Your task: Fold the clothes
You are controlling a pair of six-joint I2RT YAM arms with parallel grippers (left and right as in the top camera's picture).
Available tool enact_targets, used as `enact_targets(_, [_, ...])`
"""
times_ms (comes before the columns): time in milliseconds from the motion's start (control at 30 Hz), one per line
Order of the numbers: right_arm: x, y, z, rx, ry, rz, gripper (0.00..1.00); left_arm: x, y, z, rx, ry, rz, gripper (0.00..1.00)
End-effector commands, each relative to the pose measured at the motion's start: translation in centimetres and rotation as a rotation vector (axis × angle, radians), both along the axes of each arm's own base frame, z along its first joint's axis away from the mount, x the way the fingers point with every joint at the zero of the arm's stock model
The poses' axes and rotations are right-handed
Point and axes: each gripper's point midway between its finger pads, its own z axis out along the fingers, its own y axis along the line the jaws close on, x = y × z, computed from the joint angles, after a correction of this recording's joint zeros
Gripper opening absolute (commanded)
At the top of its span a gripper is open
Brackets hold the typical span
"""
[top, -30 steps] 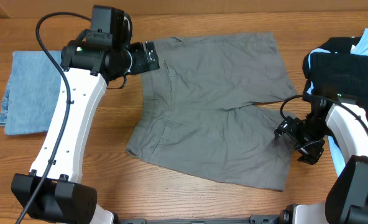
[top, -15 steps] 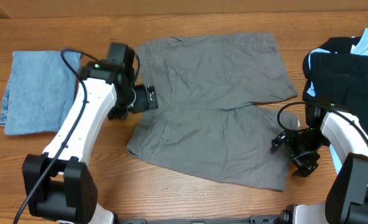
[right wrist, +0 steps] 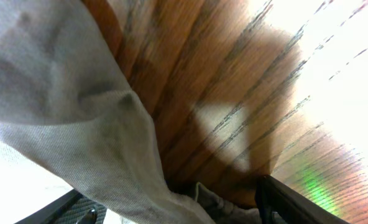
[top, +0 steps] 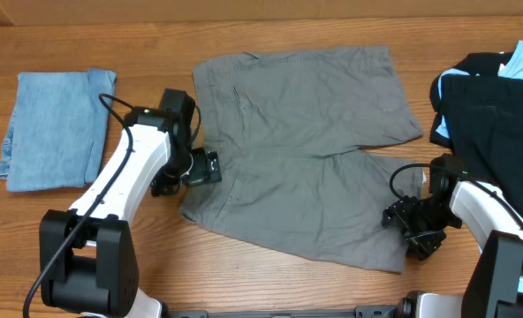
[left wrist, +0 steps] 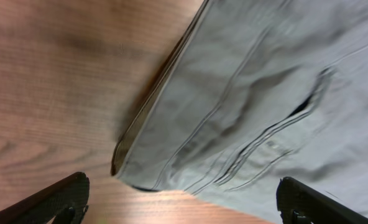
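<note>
- The grey shorts (top: 306, 141) lie spread flat in the middle of the worktop (top: 244, 278).
- The left gripper (top: 206, 167) is spread wide at their left edge.
- The right gripper (top: 403, 231) is spread, with the lower right hem between its fingers.

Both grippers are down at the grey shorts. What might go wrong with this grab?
1. The left gripper stands open at the waistband edge of the grey shorts, where stacked layers show; it may catch only the top one.
2. The right gripper has just the leg hem's edge between its fingers; so thin a bite may slip on lifting.
3. The black garment pile lies close by and could get dragged.
</note>
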Motion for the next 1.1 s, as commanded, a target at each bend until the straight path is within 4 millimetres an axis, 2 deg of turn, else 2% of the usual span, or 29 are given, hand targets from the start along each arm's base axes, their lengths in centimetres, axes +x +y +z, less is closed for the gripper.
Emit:
enact_targets(0, [-1.6,1.4,-1.8,0.065,0.048,0.000,0.77,-1.9,0.8,-1.5,0.032,0.057,-0.031,0.78])
enact_targets(67, [-1.7,1.4,-1.8,0.065,0.050,0.000,0.77,-2.6,1.0,-2.1,0.040,0.075,-0.031,0.72])
enact_targets(267, [-1.7,1.4,-1.8,0.065,0.051,0.001,0.77,-3.5,1.2,-4.3,0.044,0.074,-0.031,0.73])
enact_targets(333, [-1.7,1.4,-1.8,0.067,0.050,0.004,0.77,-3.6,1.2,-5.0,0.041,0.063,-0.031,0.68])
enact_targets(400, [-1.9,1.4,-1.7,0.070,0.057,0.007,0.71,-3.9,1.3,-5.9,0.040,0.056,-0.031,0.56])
enact_targets(433, [-2.1,1.5,-1.7,0.073,0.063,0.012,0.63,-4.0,1.3,-6.2,0.040,0.054,-0.031,0.35])
enact_targets(467, [-2.1,1.7,-1.6,0.091,0.056,0.036,0.59,-4.2,1.3,-6.3,0.040,0.059,-0.031,0.04])
enact_targets(500, [-2.0,2.0,-1.5,0.113,0.043,0.069,0.47,-4.4,1.4,-6.2,0.041,0.070,-0.031,0.04])
enact_targets(567, [-1.9,2.1,-1.3,0.127,0.030,0.108,0.13,-4.5,1.4,-5.8,0.044,0.076,-0.032,0.04])
enact_targets(600, [-1.8,2.0,-1.2,0.130,0.027,0.120,0.04,-4.4,1.4,-5.6,0.043,0.076,-0.032,0.04])
enact_targets(800, [0.1,1.5,1.1,0.139,-0.010,0.220,0.04,-4.4,2.3,-3.0,0.042,0.068,0.008,0.04])
enact_targets(900, [1.2,1.3,2.2,0.135,-0.024,0.225,0.04,-4.7,4.0,-1.7,0.054,0.054,0.073,0.04])
enact_targets(1067, [1.7,1.2,3.5,0.141,-0.025,0.245,0.04,-6.2,6.1,1.0,0.052,0.031,0.154,0.04])
